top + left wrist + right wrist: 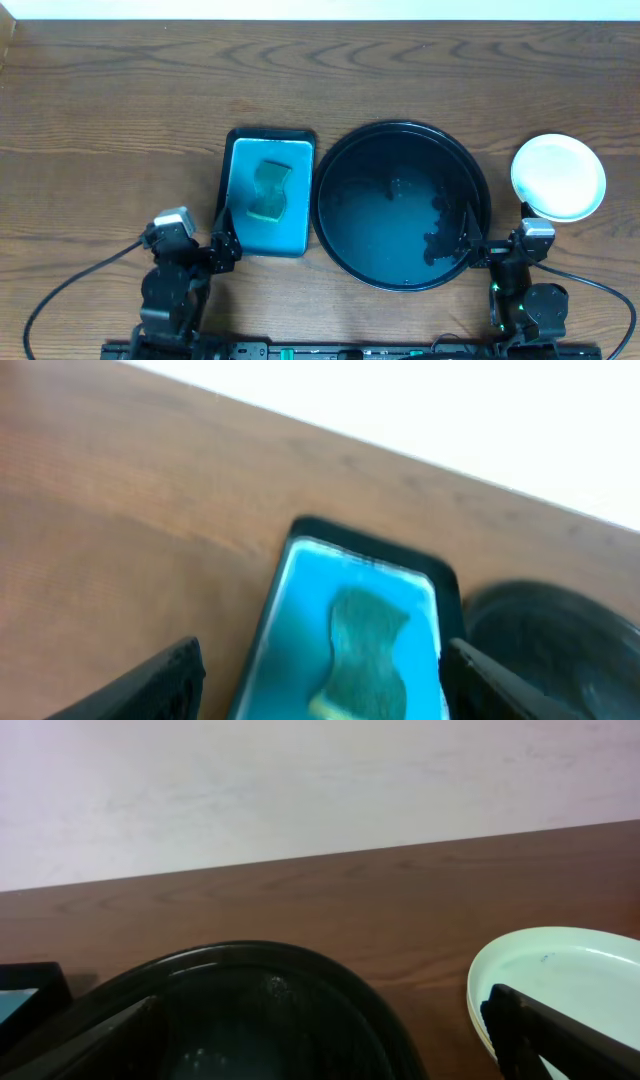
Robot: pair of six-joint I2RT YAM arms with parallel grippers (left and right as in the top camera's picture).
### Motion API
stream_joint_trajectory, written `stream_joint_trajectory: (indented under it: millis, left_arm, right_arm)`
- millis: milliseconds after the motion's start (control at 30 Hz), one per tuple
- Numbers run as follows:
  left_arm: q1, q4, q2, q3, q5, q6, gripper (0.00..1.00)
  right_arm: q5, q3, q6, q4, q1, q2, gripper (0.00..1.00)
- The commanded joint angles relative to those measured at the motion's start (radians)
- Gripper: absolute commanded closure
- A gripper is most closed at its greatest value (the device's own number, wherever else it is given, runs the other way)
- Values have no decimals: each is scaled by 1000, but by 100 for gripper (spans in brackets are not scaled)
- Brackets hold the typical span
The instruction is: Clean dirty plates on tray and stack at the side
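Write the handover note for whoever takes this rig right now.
Left gripper: open, empty, by the near edge of the teal tray, where the sponge lies.
Right gripper: open, empty, at the near right rim of the black tray.
Plates: off the black tray, on the table to its right; how many are stacked cannot be told.
Done: black tray holds no plates.
Left: seemingly nothing; check the stack's count and the top plate for marks.

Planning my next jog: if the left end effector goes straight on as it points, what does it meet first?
The left end effector would probably pass over the teal tray and the green sponge in it, and meet the bare table beyond them first. Depth is unclear.
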Motion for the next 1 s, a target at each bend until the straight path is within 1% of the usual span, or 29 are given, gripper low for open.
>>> stream_joint_trajectory:
  millis: [0, 167, 300, 467, 600, 767, 833, 967]
  left_arm:
    - [22, 92, -76, -80, -19, 69, 23]
    - [43, 290, -156, -183, 0, 197, 24]
    - [44, 443, -163, -240, -1, 303, 23]
    - [44, 541, -163, -288, 2, 410, 23]
    - [44, 467, -163, -287, 11, 455, 23]
    - [44, 346, -163, -287, 23, 454, 23]
    - [44, 276, -163, -287, 23, 435, 24]
    - [44, 285, -163, -287, 33, 435, 24]
  right_arm:
    - [3, -1, -11, -4, 8, -7, 1]
    - [3, -1, -11, -4, 8, -6, 1]
    - [3, -1, -11, -4, 8, -7, 1]
    - [3, -1, -11, -4, 8, -7, 1]
    - [3, -1, -11, -4, 8, -7, 1]
    - [3, -1, -11, -4, 8, -6, 1]
    - [3, -1, -11, -4, 8, -6, 1]
    - [3, -1, -11, -4, 8, -7, 1]
